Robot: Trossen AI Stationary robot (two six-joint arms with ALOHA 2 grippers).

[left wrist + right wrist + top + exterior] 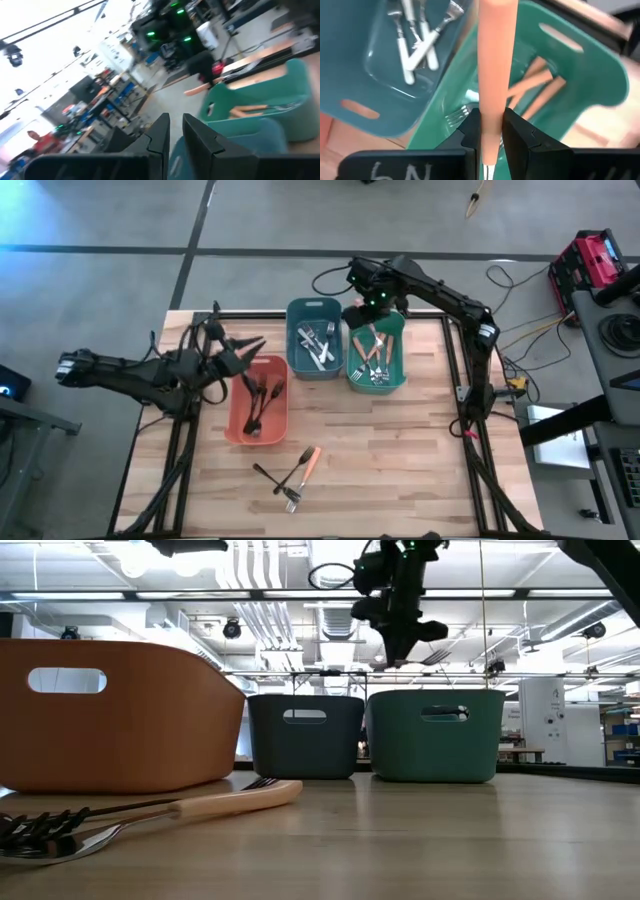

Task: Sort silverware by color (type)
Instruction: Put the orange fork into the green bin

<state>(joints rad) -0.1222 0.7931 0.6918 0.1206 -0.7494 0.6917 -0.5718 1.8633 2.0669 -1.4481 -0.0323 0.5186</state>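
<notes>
Nearest item: orange-handled utensil (494, 65), pinched between the fingers of the right hand (490, 131), held roughly level, its handle to one side of the fingertips, metal end to the other.
Right hand: pressed onto that handle; raised over the green bin (384, 366), clear of the bin's rim in the low view.
Directly below right hand: green bin holding several more orange-handled pieces (540, 82) and at least one fork head.
Beside right hand: blue bin (313, 340), touching the green bin's side, holding white-handled forks (320, 345) lying crossed.
Left hand: (243, 352) fingers pressed close together with only a thin slit between them, nothing seen held; raised at the far left edge of the salmon bin (240, 415).
Just beside left hand: salmon bin with dark bronze-brown pieces (258, 400) heaped inside.
Further from both hands: small loose cluster on the bare worktop (400, 450), on the near side of the salmon bin, well apart from all three bins.
Cluster contents: two dark utensils (268, 473), one orange-handled fork (305, 464); they overlap one another.
Cluster in low view: orange handle (225, 802) lying flat, dark tines (35, 828) and a dark handle alongside it.
Beyond worktop: workshop room, a person in red (41, 141), blurred.
</notes>
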